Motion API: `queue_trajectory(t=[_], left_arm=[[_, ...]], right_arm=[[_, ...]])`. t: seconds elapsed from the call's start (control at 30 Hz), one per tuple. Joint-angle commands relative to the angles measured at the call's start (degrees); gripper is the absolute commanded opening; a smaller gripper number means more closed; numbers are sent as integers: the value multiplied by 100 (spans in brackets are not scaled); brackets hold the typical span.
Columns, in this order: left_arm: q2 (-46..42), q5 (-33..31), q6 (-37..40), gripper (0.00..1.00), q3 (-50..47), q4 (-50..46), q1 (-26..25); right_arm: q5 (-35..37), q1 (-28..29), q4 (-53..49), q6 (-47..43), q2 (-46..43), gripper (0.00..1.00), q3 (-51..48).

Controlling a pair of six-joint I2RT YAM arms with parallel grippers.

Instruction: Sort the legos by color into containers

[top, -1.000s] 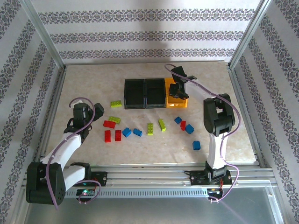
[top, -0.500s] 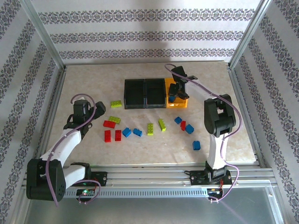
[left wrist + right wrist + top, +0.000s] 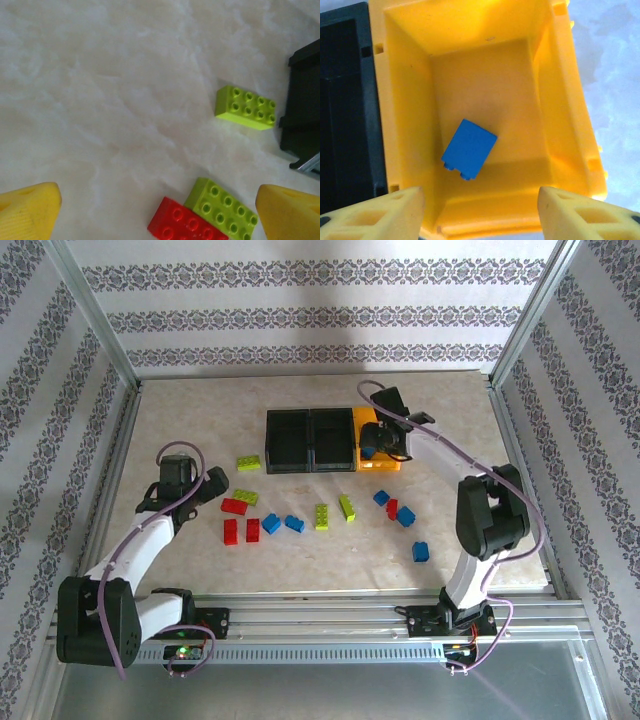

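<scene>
Three bins [image 3: 310, 440] stand joined in a row at the far middle of the table [image 3: 180, 420]: two black [image 3: 290, 440] and one yellow bin [image 3: 485, 30] at the right end. One blue brick [image 3: 469, 148] lies loose and askew on the yellow bin's floor; the black pair look dark inside. The right pincer [image 3: 480, 200] hangs over the yellow bin, pads spread either side of that brick and gripping nothing.

Thirteen more bricks lie on the table: four lime [image 3: 322, 516], four red [image 3: 231, 531] and five blue [image 3: 420, 552]. One lime brick [image 3: 245, 107] sits just left of the row. The left pincer [image 3: 210, 485], spread wide, hovers left of the row and nearer, above a lime one [image 3: 222, 210] touching a red one [image 3: 187, 225].
</scene>
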Motion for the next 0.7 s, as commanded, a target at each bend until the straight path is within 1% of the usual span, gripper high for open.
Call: queue_trajectory(t=[0.0, 0.03, 0.07, 0.1, 0.27, 0.37, 0.53, 0.67], left_arm=[[-257, -63, -40, 99, 124, -849, -230], [-309, -138, -78, 98, 135, -1058, -342], [-354, -208, -122, 98, 144, -1263, -467], [-386, -262, -175, 98, 135, -1441, -588], [-557, -537, -499, 94, 70, -2203, -1310], [-633, -553, -627, 89, -57, -2303, -1621], [-519, -535, -716, 86, -210, -2303, -1864], [-340, -498, -736, 82, -302, -2132, -1988]], right_arm=[[422, 121, 125, 39, -510, 73, -350], [492, 150, 142, 63, -649, 76, -472], [570, 175, 144, 111, -784, 81, -588], [635, 184, 152, 154, -899, 97, -707], [931, 217, 196, 446, -1518, 98, -1296], [1155, 241, 192, 644, -1880, 98, -1633], [1406, 254, 222, 959, -2418, 98, -2194], [1502, 252, 249, 1075, -2714, 98, -2472]])
